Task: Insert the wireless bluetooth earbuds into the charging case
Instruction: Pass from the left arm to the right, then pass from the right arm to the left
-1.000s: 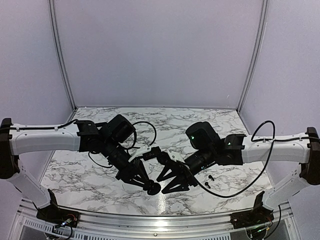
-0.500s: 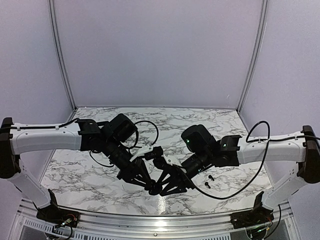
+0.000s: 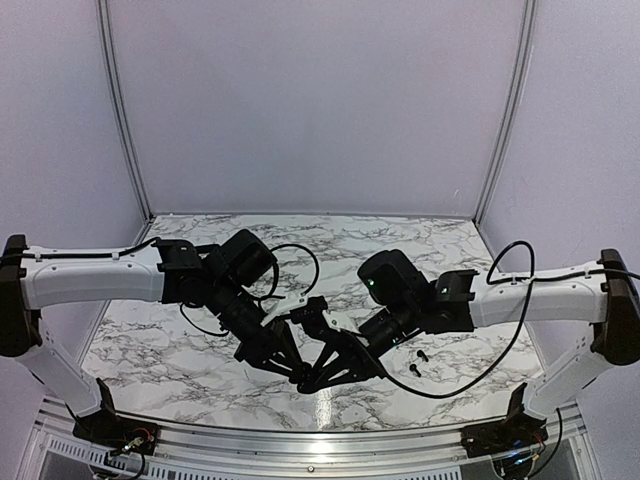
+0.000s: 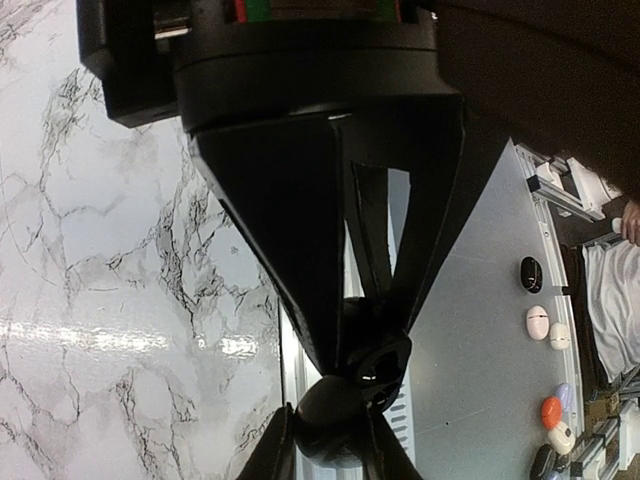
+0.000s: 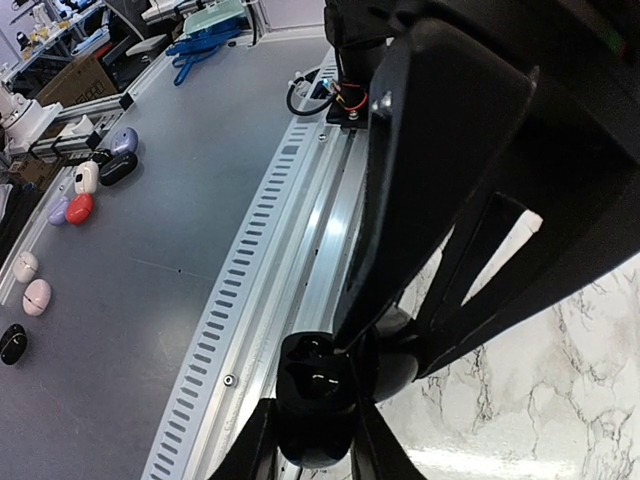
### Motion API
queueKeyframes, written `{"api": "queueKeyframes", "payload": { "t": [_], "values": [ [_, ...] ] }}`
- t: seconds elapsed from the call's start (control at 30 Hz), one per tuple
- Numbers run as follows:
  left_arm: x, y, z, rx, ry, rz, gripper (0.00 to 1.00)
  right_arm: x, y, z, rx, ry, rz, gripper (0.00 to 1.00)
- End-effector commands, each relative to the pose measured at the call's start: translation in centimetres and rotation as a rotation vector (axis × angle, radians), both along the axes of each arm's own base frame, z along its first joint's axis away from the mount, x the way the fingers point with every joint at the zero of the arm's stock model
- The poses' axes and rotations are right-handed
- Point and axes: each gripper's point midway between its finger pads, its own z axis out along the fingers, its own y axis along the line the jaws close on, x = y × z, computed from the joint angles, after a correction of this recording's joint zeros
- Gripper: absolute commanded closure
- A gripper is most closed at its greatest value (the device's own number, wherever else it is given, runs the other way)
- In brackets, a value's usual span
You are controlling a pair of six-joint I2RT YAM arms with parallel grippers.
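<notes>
The black charging case [image 3: 305, 379] hangs open just above the front edge of the marble table [image 3: 170, 360], held between both grippers. My right gripper is shut on the half with the sockets [image 5: 315, 385], which faces the right wrist view. My left gripper comes in from the left and is shut on the rounded half [image 4: 338, 425]. In the left wrist view my left gripper [image 4: 372, 345] pinches the case from the bottom of the picture; in the right wrist view my right gripper [image 5: 385, 350] does the same. Two black earbuds [image 3: 419, 362] lie on the table under the right forearm. I cannot tell what the sockets hold.
A slotted aluminium rail [image 3: 320, 440] runs along the table's front edge right below the case. The right arm's black cable [image 3: 470, 375] loops down over the table near the earbuds. Beyond the rail, several coloured cases [image 5: 85, 185] lie on a grey surface.
My right gripper has slid left to the case and closed its jaws on it. The left gripper has kept its hold and barely moved.
</notes>
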Motion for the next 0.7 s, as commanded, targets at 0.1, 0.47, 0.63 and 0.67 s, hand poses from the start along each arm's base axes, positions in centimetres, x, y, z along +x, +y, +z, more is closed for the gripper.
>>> {"api": "queueKeyframes", "payload": {
  "t": [0.1, 0.47, 0.63, 0.67],
  "values": [
    [0.8, -0.3, 1.1, -0.012, -0.060, 0.009, 0.83, -0.4, 0.8, 1.5, 0.033, -0.003, 0.028, 0.81],
    [4.8, 2.2, 5.8, -0.113, -0.261, 0.185, 0.11, 0.2, 0.3, 3.2, 0.108, -0.019, -0.013, 0.89],
    [11.1, 6.8, 11.5, -0.245, -0.465, 0.533, 0.01, 2.3, -0.6, 5.5, 0.213, -0.025, -0.085, 0.91],
    [12.3, 8.1, 12.7, -0.281, -0.517, 0.621, 0.01, 3.0, -0.8, 6.3, 0.246, -0.035, -0.110, 0.91]
  ]
}}
